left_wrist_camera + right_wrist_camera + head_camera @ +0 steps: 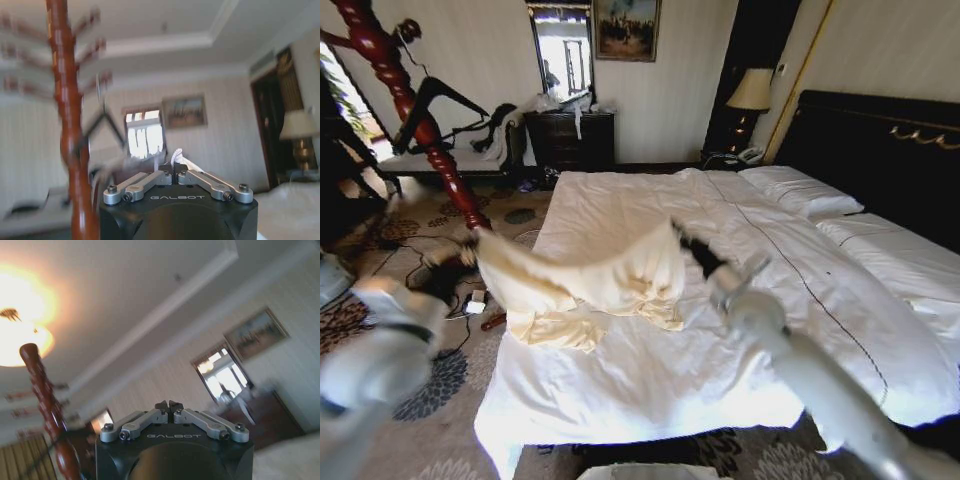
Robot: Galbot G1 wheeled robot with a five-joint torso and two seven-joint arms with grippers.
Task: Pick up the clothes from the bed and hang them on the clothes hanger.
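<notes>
So the very wide bed [740, 260] with white sheets, a thin dark seam and a black headboard takes up most of the head view, and the robot is parked at its side. Next biggest is the tall turned reddish-brown wooden coat stand [415, 115] off past the bed's left side, with the slim black shoulder-shaped clothes hanger [435, 100] hooked on one of its pegs. The pale cream-yellow soft garment [595, 280] is lifted and stretched out like a banner between both arms, over the bed near its left edge, lower folds drooping toward the sheet; my guess is it's held wide so the shoulders open up for the hanger. Left claw [470, 250] sits at the garment's left end, just off the bed's edge, and in its wrist view the fingers are pressed together on a bit of pale cloth. Right claw [695, 255] is at the other end above the mattress, fingers pressed together too, seemingly pinching the fabric.
</notes>
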